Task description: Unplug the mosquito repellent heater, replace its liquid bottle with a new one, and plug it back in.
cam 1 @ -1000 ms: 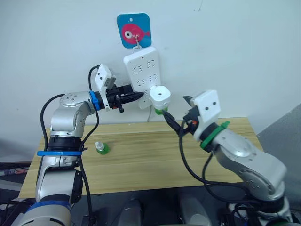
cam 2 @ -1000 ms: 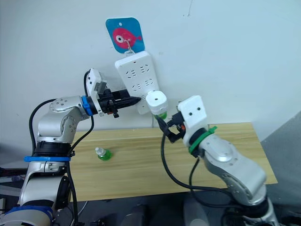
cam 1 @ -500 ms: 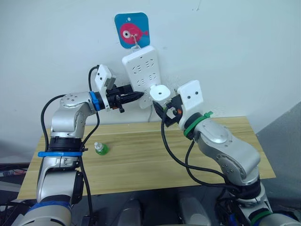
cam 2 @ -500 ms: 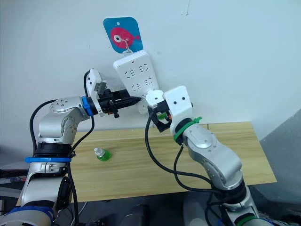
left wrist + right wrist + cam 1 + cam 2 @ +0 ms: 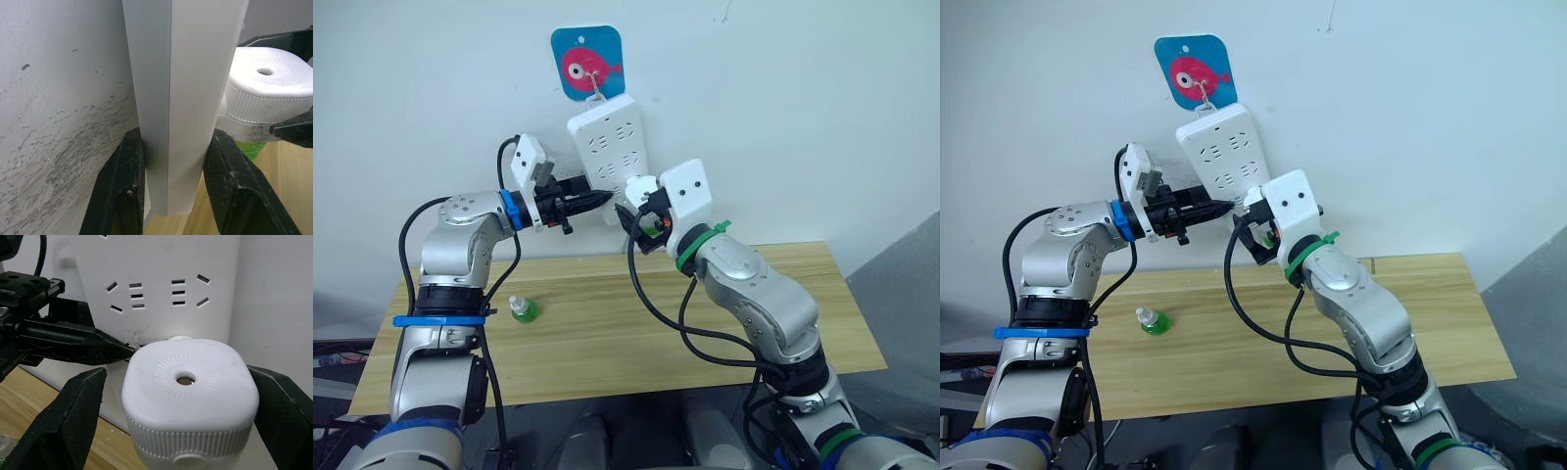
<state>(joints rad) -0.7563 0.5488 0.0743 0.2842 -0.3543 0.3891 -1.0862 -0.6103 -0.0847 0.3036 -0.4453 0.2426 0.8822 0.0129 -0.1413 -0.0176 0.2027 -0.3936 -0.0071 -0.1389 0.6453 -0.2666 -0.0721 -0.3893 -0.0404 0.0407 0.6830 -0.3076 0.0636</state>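
Your right gripper [image 5: 183, 396] has closed in, fingers wide astride the white rounded plug-in heater [image 5: 188, 399]; left gripper [image 5: 168, 181] clamps the white power strip [image 5: 610, 147]. Unplugging appears imminent.

Left gripper [image 5: 597, 199], arm raised and bent, fingers closed on the lower edge of the tall white plastic power strip [image 5: 610, 155]. Right gripper [image 5: 181, 396], forearm angled up toward that strip, fingers spread.

Left gripper [image 5: 597, 199] and power strip [image 5: 607, 147] crowd the heater [image 5: 190, 399].
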